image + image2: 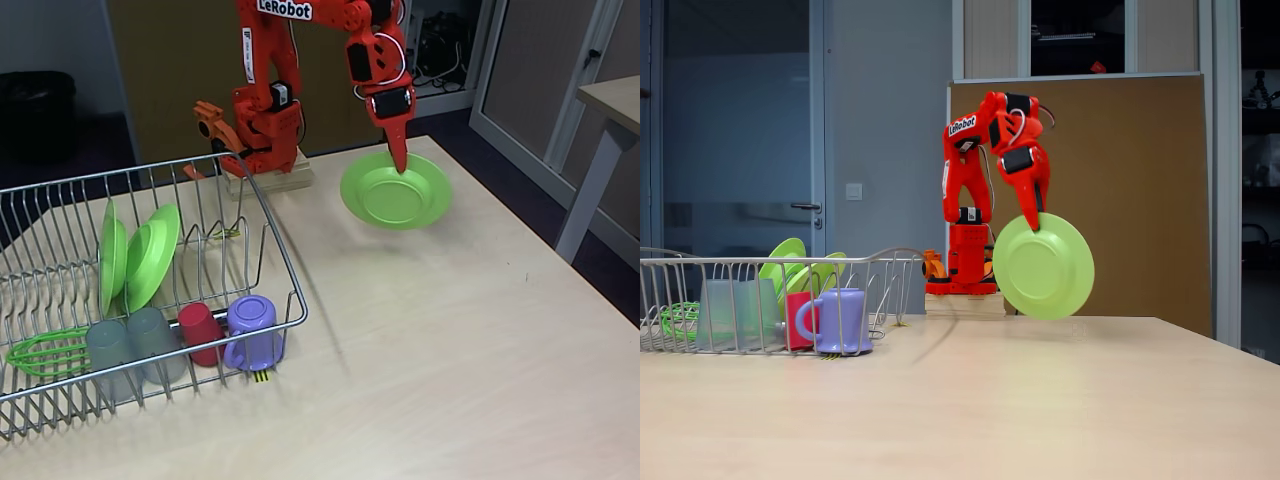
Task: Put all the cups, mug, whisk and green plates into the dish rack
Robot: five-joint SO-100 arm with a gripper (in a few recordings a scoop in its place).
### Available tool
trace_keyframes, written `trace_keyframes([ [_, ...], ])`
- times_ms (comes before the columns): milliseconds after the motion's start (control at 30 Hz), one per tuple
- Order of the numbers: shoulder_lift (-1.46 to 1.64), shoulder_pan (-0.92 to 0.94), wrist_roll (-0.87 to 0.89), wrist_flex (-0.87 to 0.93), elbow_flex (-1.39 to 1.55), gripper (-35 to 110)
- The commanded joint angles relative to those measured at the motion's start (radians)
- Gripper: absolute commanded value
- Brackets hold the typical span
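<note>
light: even, bright indoor | shadows: soft beside rack (150,290) | focus: sharp | glare: none

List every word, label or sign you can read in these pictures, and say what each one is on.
"LeRobot": white label on the orange arm's upper link, cut off at the top edge in one fixed view; also legible in the other.

Narrow white vertical strip on the arm: print too small to read.

Yellow-black striped tag at the dish rack: stripes, no words.
</note>
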Motion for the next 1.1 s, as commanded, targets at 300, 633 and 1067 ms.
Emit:
trace_keyframes([
  [300, 0.035, 0.176, -0.448, 0.290, -0.482, 0],
  [633, 0.229, 0.454, -0.704, 0.261, -0.446, 0],
  [1067, 0.430, 0.836, -0.732, 0.025, 0.057, 0],
])
